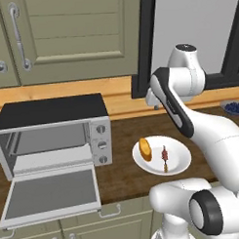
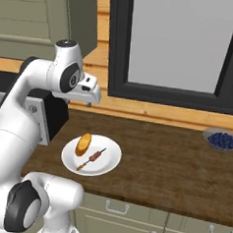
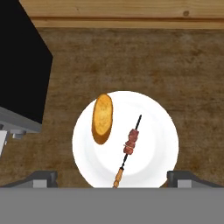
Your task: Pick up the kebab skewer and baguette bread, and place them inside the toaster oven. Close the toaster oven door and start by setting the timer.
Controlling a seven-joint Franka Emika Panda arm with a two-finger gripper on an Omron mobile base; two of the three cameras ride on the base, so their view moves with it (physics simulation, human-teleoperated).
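Pincer point(image 3: 112, 178) wide above counter point(image 3: 183, 78)

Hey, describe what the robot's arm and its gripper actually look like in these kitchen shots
The arm is glossy white with rounded, tube-like segments and dark grey to black bands and round caps at the joints. No cables are visible. The gripper ends in two small dark grey, blocky fingertips.

A dark brown wooden countertop point(image 2: 160, 156) runs along a lighter wood back edge. At its left end sits the toaster oven point(image 1: 53, 131), its door point(image 1: 48, 194) folded down over the front edge. Beside it, near the front edge, rests a white plate point(image 1: 176, 161). A bowl of blueberries point(image 2: 221, 140) sits toward the back right.
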